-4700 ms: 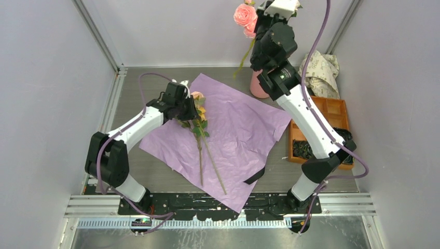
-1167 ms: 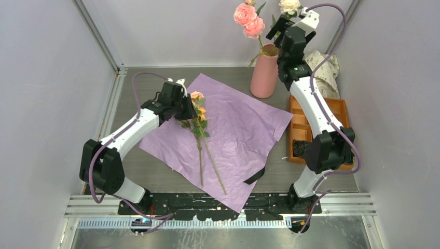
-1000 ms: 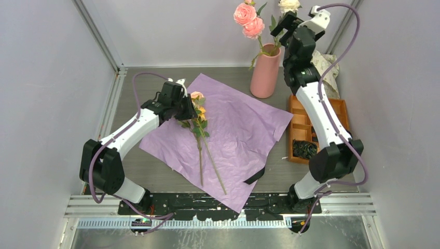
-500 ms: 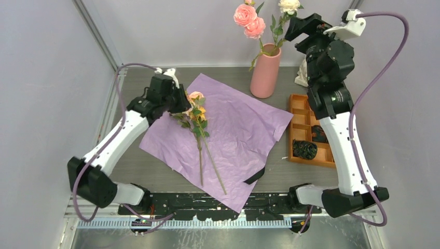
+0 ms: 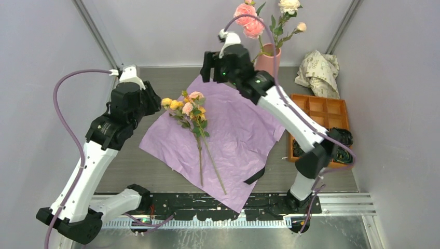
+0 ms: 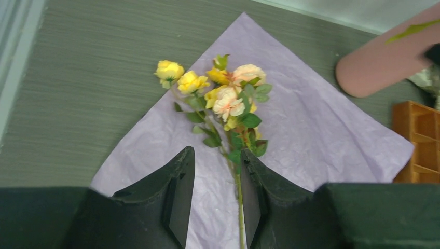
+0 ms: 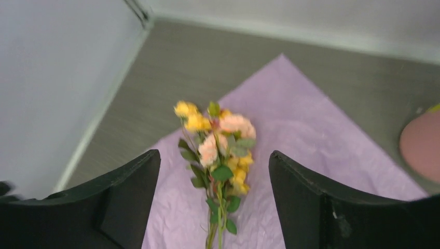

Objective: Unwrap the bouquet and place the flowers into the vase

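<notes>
The bouquet's lilac paper (image 5: 238, 129) lies spread flat on the table. Two long-stemmed flowers (image 5: 193, 110) with yellow and peach blooms lie on it, stems toward the near edge. My left gripper (image 6: 215, 150) hovers above them, open and holding nothing, with a stem showing through the gap. My right gripper (image 7: 214, 153) is wide open and empty, high over the same blooms (image 7: 220, 140). The salmon vase (image 5: 269, 56) stands at the back, partly behind the right arm. It holds pink flowers (image 5: 248, 19) and cream flowers (image 5: 289, 5).
An orange compartment tray (image 5: 322, 110) with dark items sits at the right. Crumpled cream printed paper (image 5: 317, 67) lies behind it. A black ribbon (image 5: 254, 176) lies at the lilac sheet's near right edge. Grey walls close in on both sides.
My left gripper opened, rose and drew back left off the flowers, uncovering two yellow blooms. My right arm swung from beside the vase leftward over the sheet's far corner.
</notes>
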`<state>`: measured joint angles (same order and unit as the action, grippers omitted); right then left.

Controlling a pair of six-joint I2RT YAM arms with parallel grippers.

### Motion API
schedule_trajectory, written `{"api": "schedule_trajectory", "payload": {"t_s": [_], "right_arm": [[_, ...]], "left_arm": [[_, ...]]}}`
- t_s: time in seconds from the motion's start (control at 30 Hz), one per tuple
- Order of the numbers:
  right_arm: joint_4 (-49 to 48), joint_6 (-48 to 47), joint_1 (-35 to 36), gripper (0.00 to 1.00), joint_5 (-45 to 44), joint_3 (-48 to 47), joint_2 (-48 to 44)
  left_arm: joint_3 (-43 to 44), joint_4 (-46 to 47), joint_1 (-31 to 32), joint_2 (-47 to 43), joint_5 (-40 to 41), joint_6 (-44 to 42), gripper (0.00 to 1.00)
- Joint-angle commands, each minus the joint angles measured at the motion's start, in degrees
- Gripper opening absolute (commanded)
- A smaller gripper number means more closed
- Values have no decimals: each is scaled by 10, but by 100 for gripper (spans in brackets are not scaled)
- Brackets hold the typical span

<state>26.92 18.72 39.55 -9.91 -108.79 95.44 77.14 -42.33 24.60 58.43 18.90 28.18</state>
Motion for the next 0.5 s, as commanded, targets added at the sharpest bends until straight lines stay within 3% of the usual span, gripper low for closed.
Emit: {"api": "schedule_trajectory", "payload": {"t_s": [0.0, 0.23, 0.47], "right_arm": [[88, 48, -2, 77, 33, -46, 91], [209, 47, 42, 64, 53, -163, 283], [211, 36, 77, 60, 40, -171, 341]], "left_arm": [[-8, -27, -3, -22, 60, -3, 39], [-10, -34, -3, -29, 75, -6, 42], [-24, -34, -3, -18, 65, -3, 42]]}}
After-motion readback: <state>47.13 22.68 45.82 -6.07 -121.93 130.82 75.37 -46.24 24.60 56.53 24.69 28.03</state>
